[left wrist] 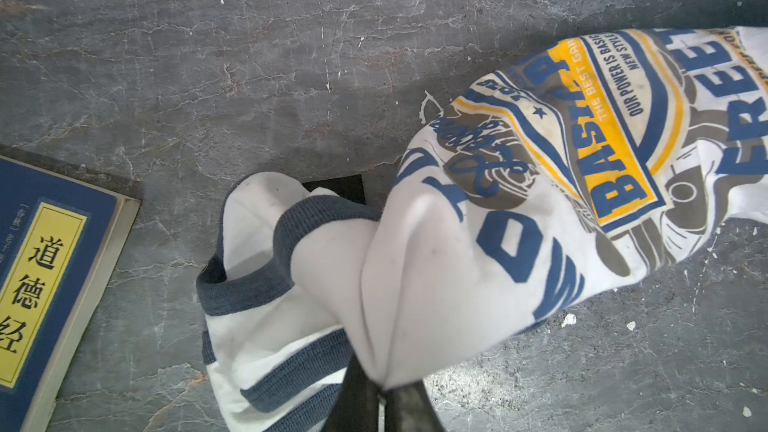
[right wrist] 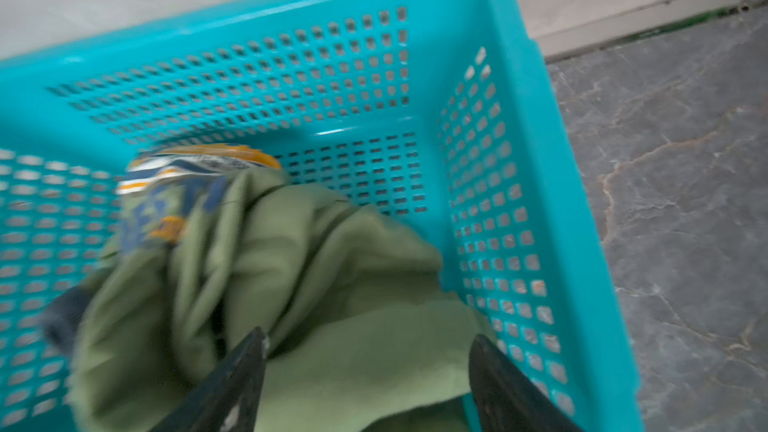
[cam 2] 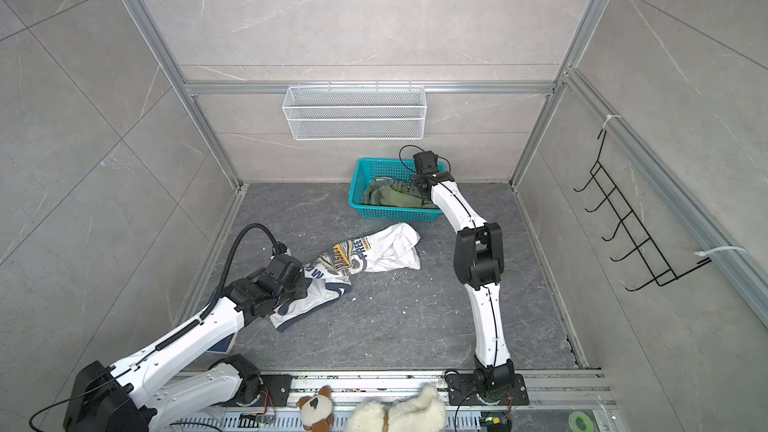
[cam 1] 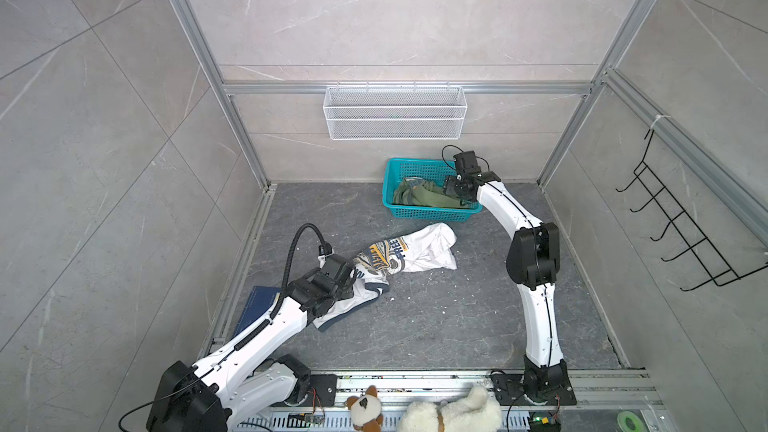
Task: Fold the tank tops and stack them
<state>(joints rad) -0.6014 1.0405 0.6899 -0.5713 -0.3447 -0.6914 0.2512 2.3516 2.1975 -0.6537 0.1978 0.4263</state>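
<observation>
Plush toys (cam 1: 453,411) sit at my near edge, well away from the teal basket (cam 1: 428,214), and play no part. Just in front of the basket the white tank top (cam 1: 411,253) lies crumpled on the grey floor. My left gripper (left wrist: 380,392) is clenched on a bunch of its cloth by the navy trim, at the end farthest from the basket. Inside the basket the olive tank top (right wrist: 291,284) lies in a heap; my right gripper (right wrist: 365,338) hangs over it with its jaws spread wide, cloth between them but nothing pinched.

I judge we are at the start: one top is out but unfolded, and the other has yet to be fetched. Next the right jaws must close on a fold of olive cloth and lift it clear of the basket wall, and the white one needs spreading flat.

Its print reads "BASTA", "OUR POWER IS BASIC", "NEW STYLE" and "THE BEST GAR", then it is cut off by a fold. A blue book (left wrist: 50,276), beyond the left gripper from the basket, reads 道德经.
</observation>
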